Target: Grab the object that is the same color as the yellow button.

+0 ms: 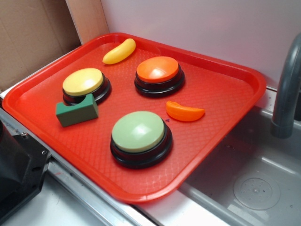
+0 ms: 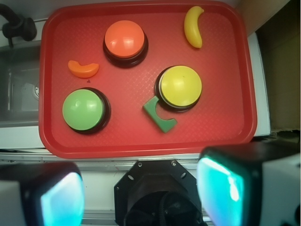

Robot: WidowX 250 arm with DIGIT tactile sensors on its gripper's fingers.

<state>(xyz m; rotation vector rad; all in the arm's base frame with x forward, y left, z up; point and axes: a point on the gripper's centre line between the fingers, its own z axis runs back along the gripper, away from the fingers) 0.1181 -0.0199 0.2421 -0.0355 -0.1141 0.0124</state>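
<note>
A small yellow banana-shaped object (image 1: 119, 51) (image 2: 193, 26) lies on the red tray (image 1: 225, 89) (image 2: 225, 84) near its far corner. The yellow button (image 1: 83, 82) (image 2: 180, 86), pale yellow dome on a black base, sits nearer the tray's left side, apart from the banana. My gripper (image 2: 141, 193) hovers high above the robot base, off the tray's near edge. It is open, with its teal pads (image 2: 218, 188) wide apart and nothing between them. The gripper itself does not show in the exterior view.
An orange button (image 1: 158, 70) (image 2: 124, 39) and a green button (image 1: 139, 132) (image 2: 83, 109) stand on the tray. A green block (image 1: 76, 112) (image 2: 160, 117) touches the yellow button. An orange slice (image 1: 185, 112) (image 2: 83, 68) lies between buttons. A sink with a grey faucet (image 1: 287, 89) borders the tray.
</note>
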